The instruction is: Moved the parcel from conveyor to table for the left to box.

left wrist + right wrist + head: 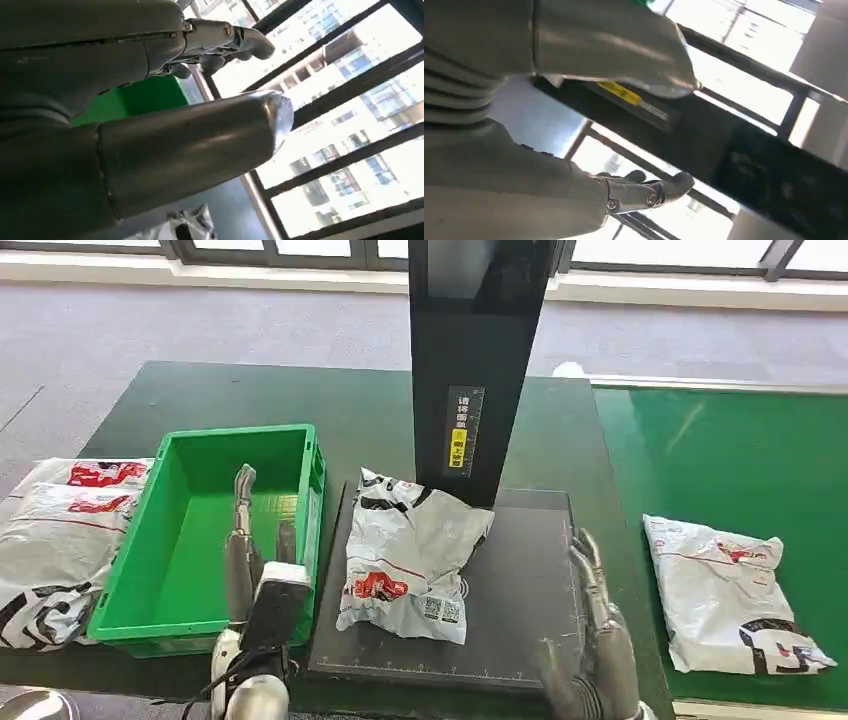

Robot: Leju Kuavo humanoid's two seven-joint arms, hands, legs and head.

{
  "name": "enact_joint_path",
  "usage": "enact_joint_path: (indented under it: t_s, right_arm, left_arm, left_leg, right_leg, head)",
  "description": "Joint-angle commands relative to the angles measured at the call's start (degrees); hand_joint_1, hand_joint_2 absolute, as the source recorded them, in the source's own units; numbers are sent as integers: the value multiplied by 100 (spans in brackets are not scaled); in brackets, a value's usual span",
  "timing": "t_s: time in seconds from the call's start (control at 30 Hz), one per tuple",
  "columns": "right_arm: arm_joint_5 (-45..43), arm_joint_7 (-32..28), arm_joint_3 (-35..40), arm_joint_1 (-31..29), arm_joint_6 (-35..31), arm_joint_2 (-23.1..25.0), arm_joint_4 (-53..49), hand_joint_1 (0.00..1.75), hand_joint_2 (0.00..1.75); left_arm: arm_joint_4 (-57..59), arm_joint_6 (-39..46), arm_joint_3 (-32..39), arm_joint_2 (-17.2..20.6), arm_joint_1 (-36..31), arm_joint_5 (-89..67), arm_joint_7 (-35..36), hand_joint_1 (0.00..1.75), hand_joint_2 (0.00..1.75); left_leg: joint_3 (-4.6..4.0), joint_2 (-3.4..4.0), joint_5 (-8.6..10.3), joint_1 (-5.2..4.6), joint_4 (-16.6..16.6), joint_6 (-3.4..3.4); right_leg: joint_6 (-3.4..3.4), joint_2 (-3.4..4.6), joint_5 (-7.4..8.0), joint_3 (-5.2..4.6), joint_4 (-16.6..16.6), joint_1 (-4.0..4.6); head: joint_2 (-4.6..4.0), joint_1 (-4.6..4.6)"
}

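On the desk [380, 400], a soft, crinkled parcel [410, 555] lies between empty, spread left hand [243, 540] and right hand [597, 625]; likely light, slippery, best gripped mid-body.

Grey carpeted floor [120, 320] seen beyond the dark surface [370, 400], a black upright column [475, 340] marked with a yellow label [458, 450], window frames [345, 105] backed by buildings

Head cam high, downward; wrist cams upward.
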Motion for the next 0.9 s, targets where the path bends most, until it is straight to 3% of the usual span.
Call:
enact_joint_path:
  t_s: [0.03, 0.73, 0.9]
  right_arm:
    - [-708, -24, -67, -19, -161, -542, -247, 0, 175]
    - [-721, -24, -24, -49, -184, -551, -218, 0, 175]
    - [-678, -24, 153, -147, -205, -505, -85, 0, 175]
  left_arm:
    - [1272, -210, -485, 644, -683, -1749, 725, 0, 175]
    - [1318, -265, -501, 657, -672, -1842, 796, 0, 175]
    - [1728, -916, -607, 746, -708, -2817, 1362, 0, 175]
  left_leg:
    - [9, -3, 13, 1, -19, -1]
    - [7, 4, 5, 0, -9, -2]
    - [10, 8, 4, -1, -10, -2]
  right_leg:
    - [-5, -10, 11, 11, -21, 2]
    - [-4, 0, 3, 8, -9, 1]
    - [-4, 5, 4, 10, -9, 0]
  head:
    - [2, 0]
    - [0, 2]
    - [2, 2]
